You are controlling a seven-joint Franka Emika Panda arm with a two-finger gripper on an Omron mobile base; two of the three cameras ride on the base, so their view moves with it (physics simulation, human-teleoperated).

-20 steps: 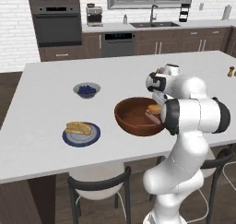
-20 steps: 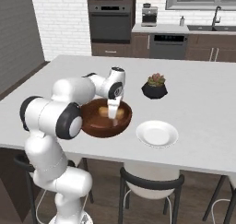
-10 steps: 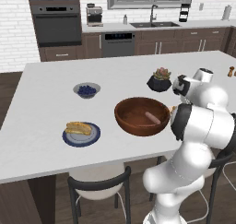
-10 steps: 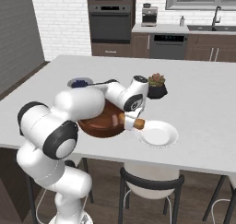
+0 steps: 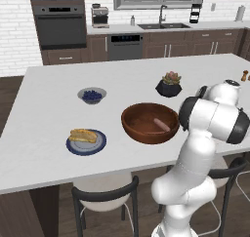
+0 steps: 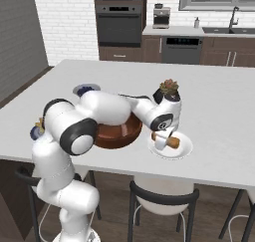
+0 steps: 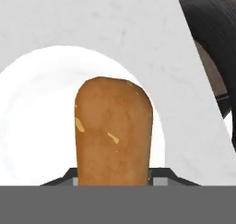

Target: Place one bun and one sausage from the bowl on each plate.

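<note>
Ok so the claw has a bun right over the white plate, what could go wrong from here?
1. The bun sits toward one side of the white plate, with its far end near the rim, so if released there it might roll off onto the counter.
2. One sausage is left in the bowl; reaching back past the bowl's high wall, the arm could clip it.
3. The claw hangs low and could nudge the plate.

Hand (image 6: 162, 139) clamped, arm outstretched rightward

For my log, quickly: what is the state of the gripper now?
Gripper: closed on a bun, held over the white plate.
</note>
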